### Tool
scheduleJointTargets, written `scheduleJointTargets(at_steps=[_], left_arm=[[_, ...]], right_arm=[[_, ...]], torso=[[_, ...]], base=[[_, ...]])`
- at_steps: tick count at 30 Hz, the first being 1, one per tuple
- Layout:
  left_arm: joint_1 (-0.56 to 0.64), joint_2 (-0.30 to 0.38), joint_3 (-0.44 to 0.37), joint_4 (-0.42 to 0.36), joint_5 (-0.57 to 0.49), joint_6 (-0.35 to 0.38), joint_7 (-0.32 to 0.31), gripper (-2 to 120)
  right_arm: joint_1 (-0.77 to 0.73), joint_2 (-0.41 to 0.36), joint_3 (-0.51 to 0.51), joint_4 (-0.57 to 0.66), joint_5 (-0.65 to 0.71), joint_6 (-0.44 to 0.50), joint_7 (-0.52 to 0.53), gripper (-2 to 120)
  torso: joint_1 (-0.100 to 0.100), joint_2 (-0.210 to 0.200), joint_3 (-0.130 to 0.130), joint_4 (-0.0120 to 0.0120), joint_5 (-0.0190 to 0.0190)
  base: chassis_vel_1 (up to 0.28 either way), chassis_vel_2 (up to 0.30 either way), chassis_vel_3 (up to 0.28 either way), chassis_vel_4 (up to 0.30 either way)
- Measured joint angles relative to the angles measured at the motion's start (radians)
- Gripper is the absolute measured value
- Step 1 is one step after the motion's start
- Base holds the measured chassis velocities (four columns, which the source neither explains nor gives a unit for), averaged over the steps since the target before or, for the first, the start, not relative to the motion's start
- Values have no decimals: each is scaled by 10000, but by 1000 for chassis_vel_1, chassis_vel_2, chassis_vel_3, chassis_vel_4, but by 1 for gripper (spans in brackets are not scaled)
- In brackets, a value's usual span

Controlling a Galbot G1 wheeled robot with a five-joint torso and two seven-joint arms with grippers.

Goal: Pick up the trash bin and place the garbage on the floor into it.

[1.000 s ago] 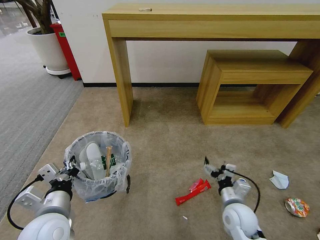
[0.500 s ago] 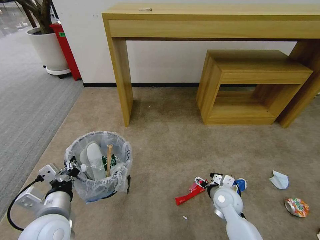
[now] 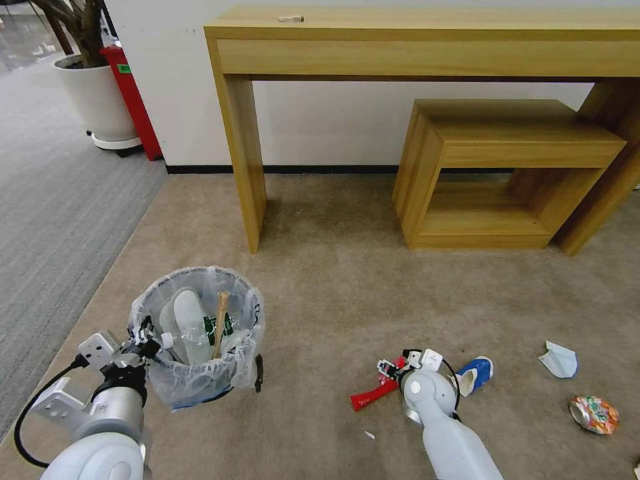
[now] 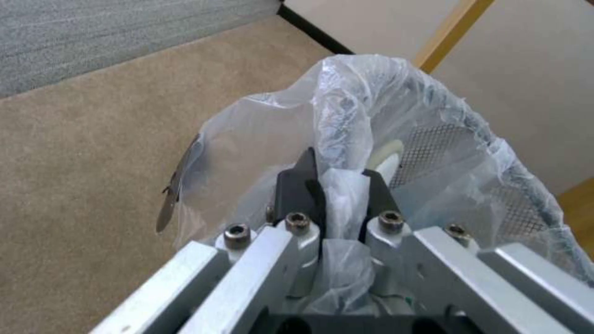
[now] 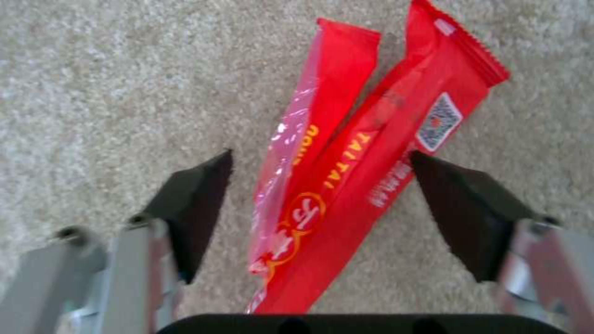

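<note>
Several pieces of garbage already sit in the trash bin (image 3: 197, 337) at the lower left of the head view: a white slipper (image 3: 190, 323), a crushed clear bottle (image 3: 200, 347) and a wooden stick (image 3: 220, 323) leaning against the rim. The left gripper (image 4: 339, 183) has its jaws closed on the bin's rim and the plastic bag (image 4: 396, 120) folded over it, so the pick-up part of the task looks done. From these views I cannot tell whether the bin is lifted off the floor (image 3: 333, 280) or resting on it.

At least 4 pieces are left on the carpet. The red wrapper (image 5: 359, 171) lies at the lower centre of the head view, with the right gripper (image 5: 322, 204) right over it. In the right wrist view its jaws are wide open, 1 on each side of the wrapper, and none of it is gripped yet. Just to the right of that gripper lies a blue-and-white cup (image 3: 475, 373) on its side. Farther right are a white scrap (image 3: 559, 360) and a crushed can (image 3: 593, 413), well apart from the bin. A tiny white fleck (image 3: 369, 435) lies near the bottom edge.

My judgement: the task is perhaps halfway done, with the wrapper as the piece in hand and the right-side litter waiting.
</note>
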Motion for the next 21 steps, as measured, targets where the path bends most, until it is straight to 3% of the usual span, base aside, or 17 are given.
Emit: scheduleJointTargets(at_steps=[7, 10, 14, 17, 21], left_arm=[[-50, -41, 64, 61, -3, -1, 5, 3], [-74, -41, 68, 109, -12, -1, 5, 3], [-90, -38, 68, 120, -19, 1, 7, 3], [-109, -29, 63, 140, -25, 12, 10, 3], [-112, -14, 52, 146, -31, 21, 11, 3]], right_arm=[[51, -64, -54, -284, -442, 88, -245, 58], [-31, -114, -52, -368, -801, 205, -447, 41], [-91, -143, -37, -368, -893, 274, -497, 32], [-191, -166, -18, -308, -1023, 375, -557, 16], [-268, -191, -16, -202, -1042, 447, -581, 5]], torso=[[0, 0, 0, -1, -1], [-1, 0, -1, -1, 0], [0, 0, -1, -1, 0], [-1, 0, -1, 0, 1], [0, 0, -1, 0, 1]], base=[[0, 0, 0, 0], [0, 0, 0, 0], [0, 0, 0, 0], [0, 0, 0, 0], [0, 0, 0, 0]])
